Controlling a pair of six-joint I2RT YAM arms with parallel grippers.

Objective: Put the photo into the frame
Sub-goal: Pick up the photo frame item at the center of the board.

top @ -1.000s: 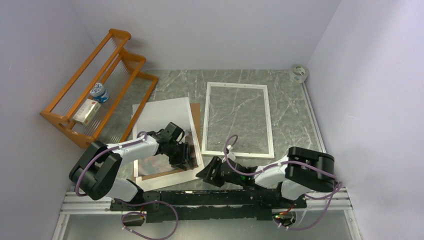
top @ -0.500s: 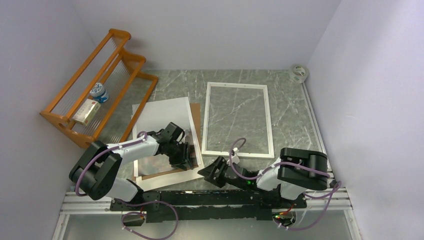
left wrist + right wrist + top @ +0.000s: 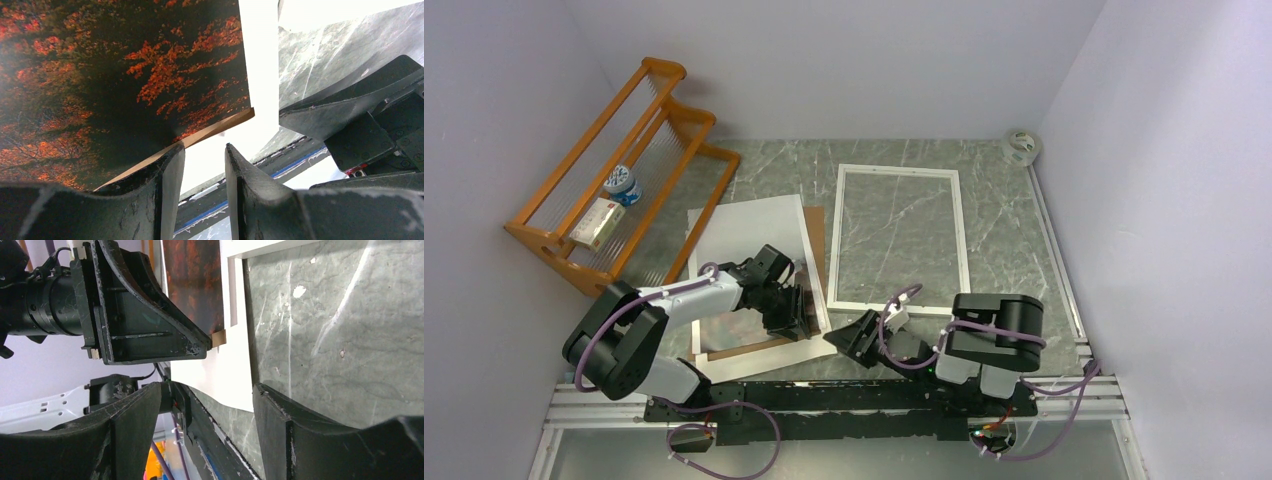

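The photo [image 3: 125, 75] is seen lying flat on the grey marble table [image 3: 1009, 230], left of centre in the overhead view. It is outside the frame [image 3: 898, 169], just beside the frame's left rail. The frame is laid flat in the middle of the table, and only marble is seen through its opening. The left gripper [image 3: 799, 322] is set down at the photo's lower right corner. In the left wrist view its fingers [image 3: 165, 195] are parted by a narrow gap. Only a white surface and the table's edge are seen in that gap, so nothing is held. The finger at the left of that view is placed against a brown edge that runs along the bottom of the red-orange trees. A brown backing board [image 3: 816, 250] is seen projecting from under the photo on the side toward the frame. The right gripper [image 3: 834, 338] is held low near the bottom centre of the overhead view, just right of the left gripper and just below the frame's lower left corner. It is pointed leftward, its jaws are spread wide, and nothing is enclosed by them. An orange wooden rack [image 3: 667, 72] is stood at the upper left, with a small blue-and-white jar [image 3: 625, 186] and a box [image 3: 596, 222] on it. A roll of tape [image 3: 1022, 146] is placed at the table's upper right corner.
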